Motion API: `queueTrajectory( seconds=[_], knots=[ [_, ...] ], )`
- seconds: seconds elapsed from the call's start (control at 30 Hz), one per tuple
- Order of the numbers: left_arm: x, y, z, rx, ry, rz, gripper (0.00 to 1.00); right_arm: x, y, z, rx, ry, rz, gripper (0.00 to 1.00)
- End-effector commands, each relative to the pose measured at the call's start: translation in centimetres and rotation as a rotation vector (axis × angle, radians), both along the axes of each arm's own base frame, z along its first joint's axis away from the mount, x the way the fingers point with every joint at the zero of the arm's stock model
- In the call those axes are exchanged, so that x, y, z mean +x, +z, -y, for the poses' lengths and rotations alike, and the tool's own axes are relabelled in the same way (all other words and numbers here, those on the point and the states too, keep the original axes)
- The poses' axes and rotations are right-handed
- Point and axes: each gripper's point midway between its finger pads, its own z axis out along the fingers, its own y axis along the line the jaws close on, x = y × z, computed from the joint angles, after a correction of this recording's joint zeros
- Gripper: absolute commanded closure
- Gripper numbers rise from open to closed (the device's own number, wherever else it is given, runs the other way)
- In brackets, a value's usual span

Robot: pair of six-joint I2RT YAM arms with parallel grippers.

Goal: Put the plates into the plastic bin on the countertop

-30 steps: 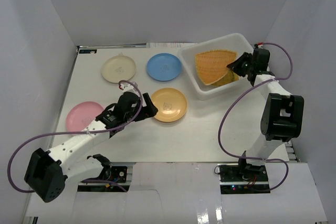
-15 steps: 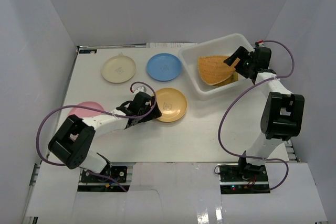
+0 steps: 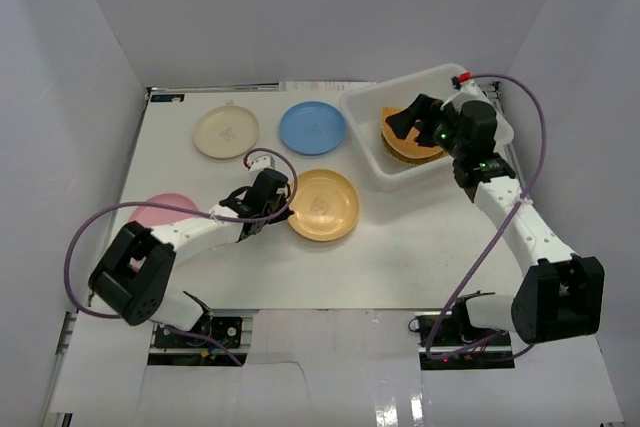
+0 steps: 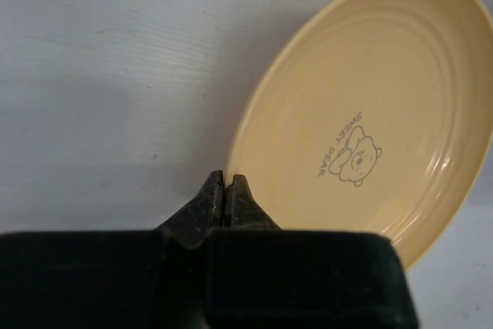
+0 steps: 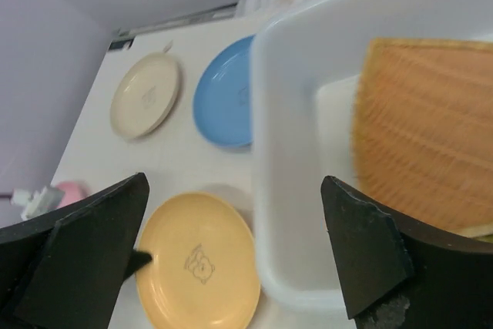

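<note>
Left wrist view: left gripper (image 4: 226, 184) snaps shut, jaws pinched on the near rim of the yellow plate (image 4: 362, 113); it was wide open a second ago.
Yellow plate: on the countertop (image 3: 400, 247), near the bin (image 3: 395, 177), apparently gripped and ready to lift.
Right gripper (image 3: 405, 123): now spread wide above the bin, holding nothing; woven tray (image 5: 431, 129) dropped inside.
Waiting: cream plate (image 3: 226, 131), blue plate (image 3: 312, 128), pink plate (image 3: 155, 212).
</note>
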Motion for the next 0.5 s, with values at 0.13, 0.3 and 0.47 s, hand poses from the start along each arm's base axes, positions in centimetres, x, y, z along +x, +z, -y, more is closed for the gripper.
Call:
queueTrajectory(
  seconds=[0.13, 0.3, 0.47],
  knots=[
    [-0.5, 16.1, -6.2, 0.022, 0.123, 0.357, 1.00, -6.9, -0.6, -10.6, -0.019, 0.228, 0.035, 0.28],
    [-0.9, 25.4, -12.3, 0.115, 0.311, 0.581, 1.00, -11.5, 0.9, -15.7, 0.029, 0.301, 0.090, 0.41],
    [-3.5, 37.3, -16.4, 0.035, 0.439, 0.877, 1.00, -14.0, -3.0, -20.3, 0.055, 0.309, 0.009, 0.49]
  ],
)
